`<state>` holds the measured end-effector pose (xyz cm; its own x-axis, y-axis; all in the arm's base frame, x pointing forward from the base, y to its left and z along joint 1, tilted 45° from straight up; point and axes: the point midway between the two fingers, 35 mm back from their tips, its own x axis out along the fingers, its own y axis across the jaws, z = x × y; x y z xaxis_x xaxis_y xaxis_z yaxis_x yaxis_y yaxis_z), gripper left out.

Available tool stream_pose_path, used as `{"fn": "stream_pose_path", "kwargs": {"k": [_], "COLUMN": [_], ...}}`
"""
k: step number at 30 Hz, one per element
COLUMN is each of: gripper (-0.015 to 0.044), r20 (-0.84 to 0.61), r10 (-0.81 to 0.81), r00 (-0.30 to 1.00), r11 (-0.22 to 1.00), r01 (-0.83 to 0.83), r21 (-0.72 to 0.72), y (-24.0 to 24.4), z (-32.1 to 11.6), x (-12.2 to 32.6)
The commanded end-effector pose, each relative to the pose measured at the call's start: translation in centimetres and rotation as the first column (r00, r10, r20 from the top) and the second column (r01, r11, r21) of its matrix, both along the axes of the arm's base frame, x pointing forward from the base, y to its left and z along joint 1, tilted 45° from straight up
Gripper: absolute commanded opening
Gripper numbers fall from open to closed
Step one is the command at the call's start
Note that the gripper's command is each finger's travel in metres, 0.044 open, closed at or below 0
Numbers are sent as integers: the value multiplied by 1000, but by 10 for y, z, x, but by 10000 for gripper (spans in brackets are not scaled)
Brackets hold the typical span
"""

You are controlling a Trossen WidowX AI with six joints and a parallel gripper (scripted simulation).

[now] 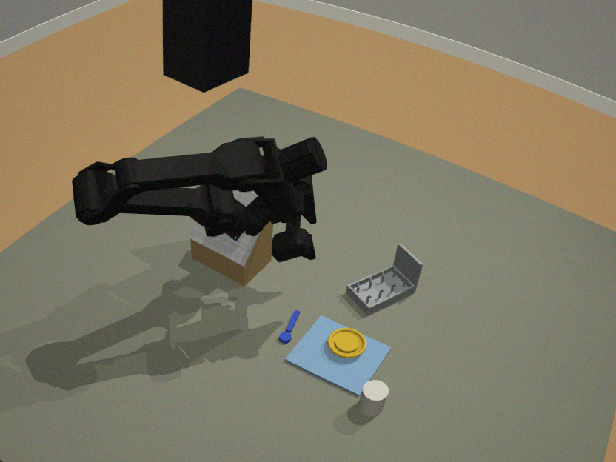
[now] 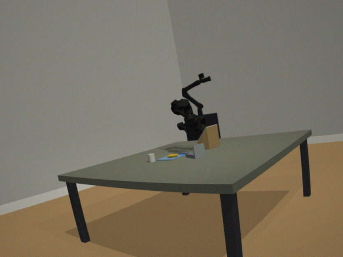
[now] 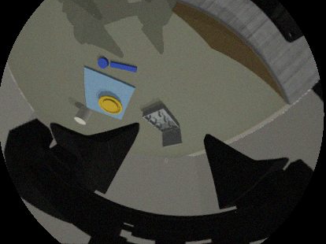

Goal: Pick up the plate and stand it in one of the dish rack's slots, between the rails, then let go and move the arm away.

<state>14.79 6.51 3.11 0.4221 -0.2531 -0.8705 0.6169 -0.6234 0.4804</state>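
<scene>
- Hand [image 3: 169, 153]: fingers spread wide and holding nothing, raised beside the arm's base, ready to approach.
- Plate [image 1: 347, 342]: flat on blue mat [image 1: 318, 357], mid-tabletop [image 1: 462, 277], untouched.
- Dish rack [image 1: 382, 282]: just beside the mat, slots free.

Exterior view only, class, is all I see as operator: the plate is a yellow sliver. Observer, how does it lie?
Observer: In the top view, the plate lies flat on a blue mat.
Operator: Is the rack free?
Observer: The dish rack has nothing in its slots. It stands beside the mat, apart from it.
Operator: And the claw?
Observer: The wrist view shows the claw open and empty, well above the table, with the plate ahead of it.
</scene>
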Motion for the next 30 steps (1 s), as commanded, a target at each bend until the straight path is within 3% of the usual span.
{"fn": "stream_pose_path", "kwargs": {"k": [1,14,30], "gripper": [400,400,400], "r20": [1,90,129], "r10": [-5,-396,-781], "r00": [1000,914,611], "r11": [1000,913,614], "r01": [5,383,713], "r21": [2,140,337], "y": [0,-1,-5], "z": [0,9,17], "x": [0,18,42]}}
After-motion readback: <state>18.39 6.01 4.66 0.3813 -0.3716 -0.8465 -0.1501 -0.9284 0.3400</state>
